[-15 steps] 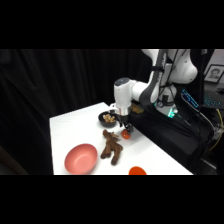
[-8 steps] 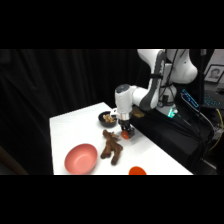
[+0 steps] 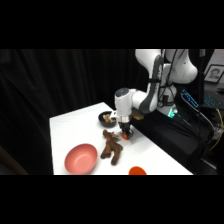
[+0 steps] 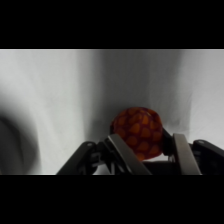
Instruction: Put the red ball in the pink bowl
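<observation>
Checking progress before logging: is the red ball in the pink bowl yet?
No, the red ball sits on the white table between the gripper fingers, while the pink bowl holds nothing.

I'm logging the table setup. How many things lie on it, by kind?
Bowls: 2, the pink bowl and a small dark bowl
Red ball: 1
Brown toy: 1
Flat orange-red object: 1
Total: 5

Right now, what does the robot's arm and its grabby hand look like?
The arm is white and smooth, built of rounded, bulgy segments with dark joints and a small teal light near its base. Its gripper has a black linkage and two flat, silvery-grey fingers shaped like slim bars. No markings are readable.
</observation>
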